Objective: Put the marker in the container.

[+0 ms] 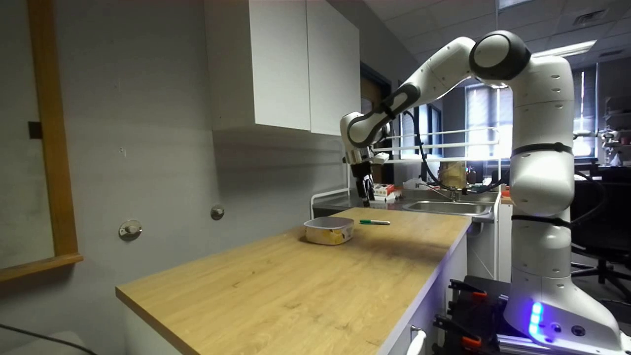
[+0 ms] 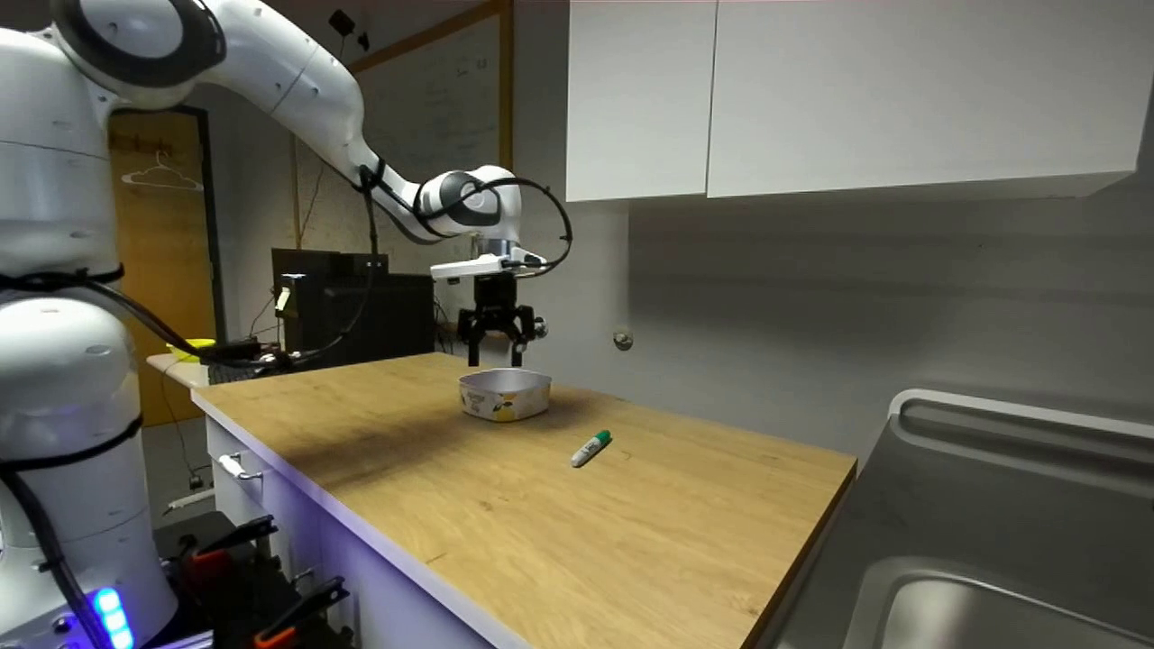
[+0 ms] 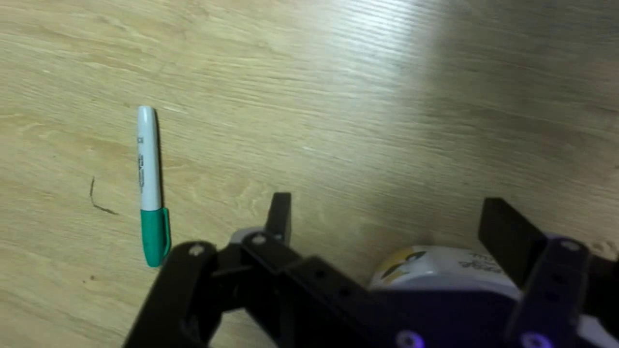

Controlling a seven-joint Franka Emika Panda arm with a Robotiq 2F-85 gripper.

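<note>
Below, the marker (image 3: 151,186) lies outside the spread pincer (image 3: 387,202).

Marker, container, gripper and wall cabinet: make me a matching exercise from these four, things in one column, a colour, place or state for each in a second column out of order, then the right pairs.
Things
1. marker
2. container
3. gripper
4. wall cabinet

Place, colour or state
A. pale, with yellow print on its outside
B. fixed to the grey wall
C. part pale, part green
D. open and holding nothing

Right pairs
1-C
2-A
3-D
4-B
</note>
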